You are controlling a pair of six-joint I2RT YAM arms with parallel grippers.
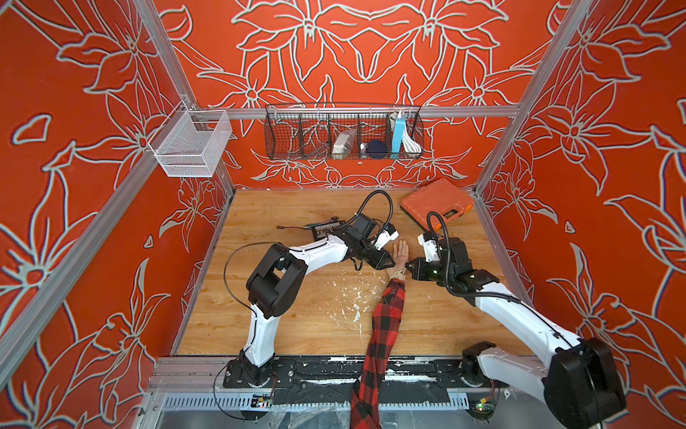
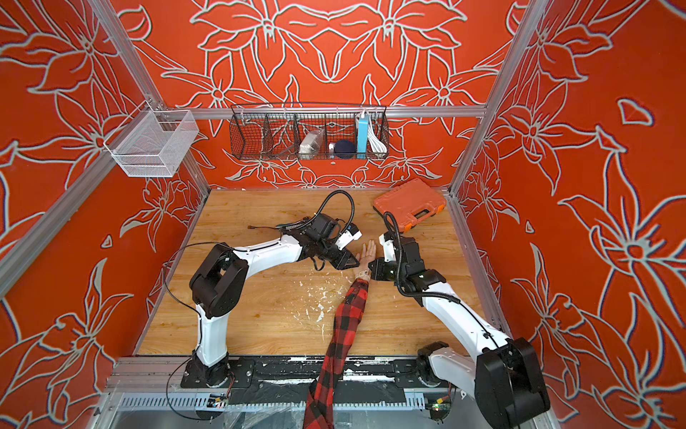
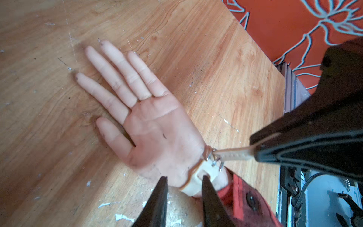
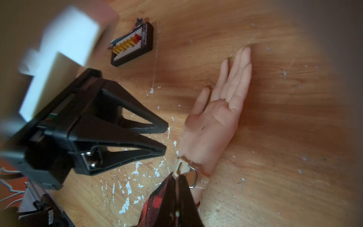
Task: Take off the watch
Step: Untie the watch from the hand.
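A mannequin hand (image 3: pixel 155 127) lies palm up on the wooden table (image 1: pixel 297 334), its arm in a red-and-black plaid sleeve (image 1: pixel 382 334). The watch (image 3: pixel 204 173) is on its wrist, seen in both top views (image 1: pixel 400 274) (image 2: pixel 365 273), with the cream strap and metal buckle (image 3: pixel 215 159) facing up. My right gripper (image 4: pixel 177 175) is shut on the free strap end (image 3: pixel 233 154), which runs taut from the buckle to its jaws. My left gripper (image 3: pixel 184 177) hovers at the thumb side of the wrist, jaws a little apart with nothing between them.
A black bit holder (image 4: pixel 133 45) lies on the table beyond the left arm. An orange tool case (image 1: pixel 438 204) sits at the back right. A black wire basket (image 1: pixel 343 133) and a white mesh basket (image 1: pixel 191 143) hang on the frame. White flecks mark the wood.
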